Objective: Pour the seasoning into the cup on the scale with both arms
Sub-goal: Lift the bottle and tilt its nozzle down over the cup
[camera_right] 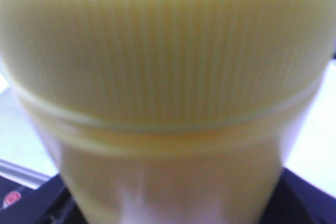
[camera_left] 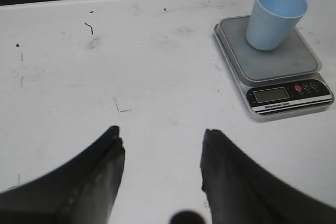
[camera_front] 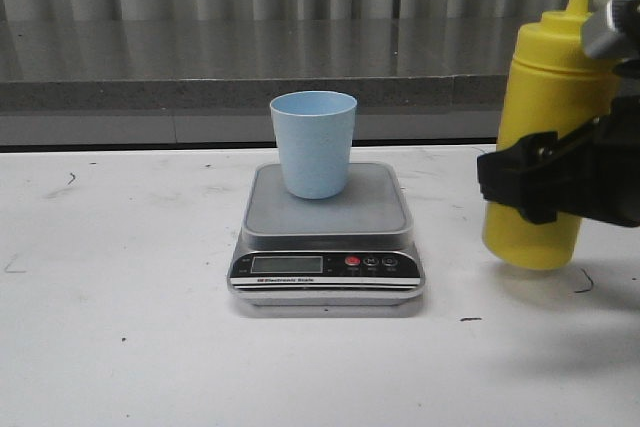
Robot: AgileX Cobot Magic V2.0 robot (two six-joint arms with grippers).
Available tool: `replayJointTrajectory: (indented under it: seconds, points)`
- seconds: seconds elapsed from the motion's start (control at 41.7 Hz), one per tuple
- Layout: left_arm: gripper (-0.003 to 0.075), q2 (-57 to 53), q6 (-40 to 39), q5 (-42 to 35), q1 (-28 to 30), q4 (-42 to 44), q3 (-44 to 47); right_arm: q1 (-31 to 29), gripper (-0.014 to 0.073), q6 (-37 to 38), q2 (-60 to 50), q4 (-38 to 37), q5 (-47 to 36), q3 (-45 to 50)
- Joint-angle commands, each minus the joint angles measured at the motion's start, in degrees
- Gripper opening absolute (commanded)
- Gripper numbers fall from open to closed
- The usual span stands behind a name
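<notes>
White, scuffed table (camera_front: 120, 347) under the scale (camera_front: 326, 247).

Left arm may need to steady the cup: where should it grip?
Judging by its shape, grip the cup around its upper wall, coming level from the robot's left. It stands upright on the scale and tapers downward; the left fingers stand open.

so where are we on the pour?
Done: cup stands upright on the scale. In hand: right gripper is clamped on the yellow bottle, upright and just off the table. Left gripper is open and empty. Left: carry the bottle over, tip and pour.
</notes>
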Motion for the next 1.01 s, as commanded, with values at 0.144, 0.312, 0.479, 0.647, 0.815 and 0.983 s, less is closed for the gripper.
replayJointTrajectory:
  seconds: [0.144,0.312,0.479,0.647,0.815,0.983]
  points:
    - [0.0333,0.0,0.1,-4.0,0.0,-0.5,-1.6,-0.1,0.0374,-1.0,-10.1,-1.3,1.5,-1.5]
    - [0.0333,0.0,0.1,-4.0,0.0,-0.5,-1.6,-0.1,0.0374,-5.6,-14.7,-1.3,24.8,-8.7]
    - [0.0333,0.0,0.1,-3.9,0.0,-0.5,-1.6,-0.1,0.0374,-12.3,-15.9,-1.9,54.2,-22.7]
    - [0.0333,0.0,0.1,-3.9,0.0,-0.5,-1.6,-0.1,0.0358,-18.2,-14.2,-7.7,72.0,-36.5]
    - [0.0333,0.0,0.1,-4.0,0.0,-0.5,-1.6,1.3,0.0358,-18.6,-8.9,-19.5,85.7,-48.7]
    - [0.0333,0.0,0.1,-4.0,0.0,-0.5,-1.6,5.9,0.0358,-18.6,-1.7,-35.5,96.9,-58.9]
